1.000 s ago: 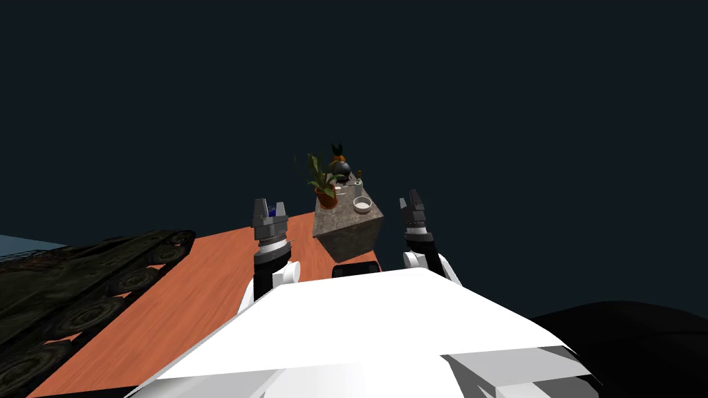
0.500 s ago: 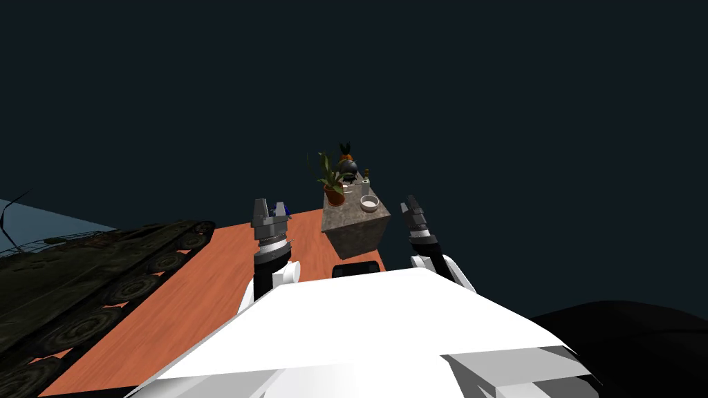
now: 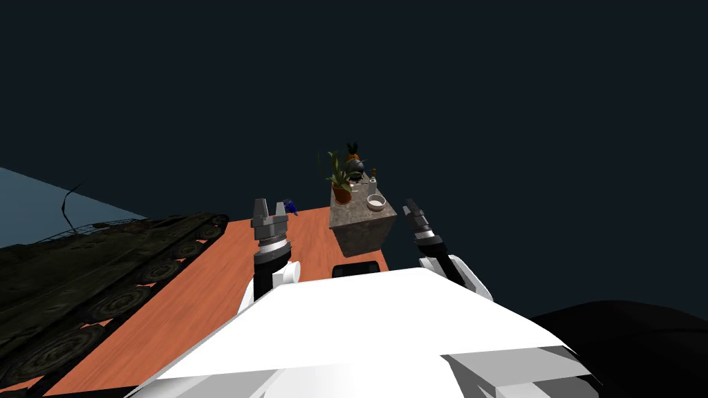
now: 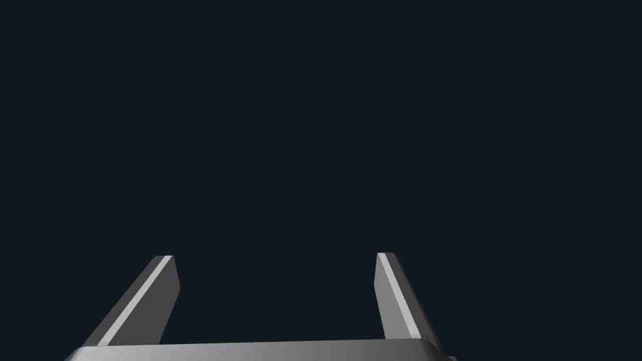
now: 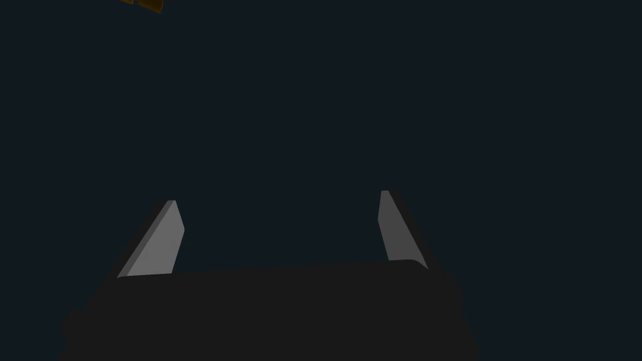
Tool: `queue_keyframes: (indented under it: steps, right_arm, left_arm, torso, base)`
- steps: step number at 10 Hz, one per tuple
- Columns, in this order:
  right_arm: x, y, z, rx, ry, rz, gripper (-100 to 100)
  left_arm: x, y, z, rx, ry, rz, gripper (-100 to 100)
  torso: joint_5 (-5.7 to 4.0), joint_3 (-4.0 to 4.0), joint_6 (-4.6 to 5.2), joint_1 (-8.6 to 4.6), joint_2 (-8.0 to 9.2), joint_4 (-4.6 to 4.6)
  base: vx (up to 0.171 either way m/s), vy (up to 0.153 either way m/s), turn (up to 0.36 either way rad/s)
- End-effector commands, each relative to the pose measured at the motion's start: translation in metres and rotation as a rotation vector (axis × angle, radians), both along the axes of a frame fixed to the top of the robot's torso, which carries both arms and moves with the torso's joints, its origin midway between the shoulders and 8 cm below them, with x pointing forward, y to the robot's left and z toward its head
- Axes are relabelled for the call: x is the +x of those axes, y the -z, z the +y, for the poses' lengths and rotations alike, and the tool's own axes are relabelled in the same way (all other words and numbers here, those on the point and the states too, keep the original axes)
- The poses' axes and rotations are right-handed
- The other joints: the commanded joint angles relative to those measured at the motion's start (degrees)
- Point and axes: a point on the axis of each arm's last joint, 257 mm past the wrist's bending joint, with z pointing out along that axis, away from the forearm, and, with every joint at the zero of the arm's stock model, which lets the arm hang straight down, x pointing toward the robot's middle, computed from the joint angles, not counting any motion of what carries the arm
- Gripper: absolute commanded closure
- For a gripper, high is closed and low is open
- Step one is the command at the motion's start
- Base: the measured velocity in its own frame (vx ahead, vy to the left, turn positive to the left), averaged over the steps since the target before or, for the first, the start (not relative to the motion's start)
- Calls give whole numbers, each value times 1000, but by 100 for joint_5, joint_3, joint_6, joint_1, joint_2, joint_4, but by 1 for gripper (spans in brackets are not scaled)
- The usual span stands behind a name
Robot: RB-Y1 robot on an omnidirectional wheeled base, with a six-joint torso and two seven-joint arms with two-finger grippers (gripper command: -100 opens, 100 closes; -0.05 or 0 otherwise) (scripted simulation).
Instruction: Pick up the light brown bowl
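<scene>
My left pincer (image 3: pixel 269 205) and my right pincer (image 3: pixel 413 204) both stand wide, raised in front of me. The pale bowl (image 3: pixel 376 202) lies ahead of them, between the two but nearer my right pincer and well apart from it, on the near corner of a grey stone block (image 3: pixel 364 236). A potted plant (image 3: pixel 341 182) stands beyond the bowl, toward my left pincer's side.

The bowl (image 3: pixel 376 202) is seen in the head view as a small, round, pale vessel, nearly white at the rim and a little greyer inside. It is set upright, with the opening turned up, on the top of a grey, stone-like block (image 3: pixel 359 233), near its closest corner. A potted plant (image 3: pixel 341 190) is found just beside it
</scene>
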Motion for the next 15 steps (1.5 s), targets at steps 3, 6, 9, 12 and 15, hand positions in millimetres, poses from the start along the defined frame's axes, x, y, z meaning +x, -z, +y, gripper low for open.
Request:
queue_keyframes:
  steps: [3, 6, 9, 12, 15]
  right_arm:
    - [1, 18, -15, -87, -15, 59, -100]
    - [2, 40, -36, -168, -17, 132, -100]
    - [2, 51, -47, -240, -37, 175, -100]
    - [-1, 73, -70, -321, -43, 253, -100]
    - [-2, 81, -82, -404, -72, 299, -100]
  left_arm:
    - [0, 0, 0, 0, 0, 0, 0]
    - [0, 0, 0, 0, 0, 0, 0]
    - [0, 0, 0, 0, 0, 0, 0]
    - [0, 0, 0, 0, 0, 0, 0]
    - [0, 0, 0, 0, 0, 0, 0]
  torso:
    - [0, 2, 0, -4, 3, 1]
    - [-1, -2, 2, -13, -4, -1]
    - [-1, -2, 0, -9, -3, 0]
    - [-3, -3, 3, -17, -5, -1]
    - [-2, -3, 0, -10, -6, -1]
  base:
    - [-32, 77, 95]
    - [-18, 70, 122]
    - [-14, 67, 101]
    - [-11, 65, 128]
    - [-7, 64, 131]
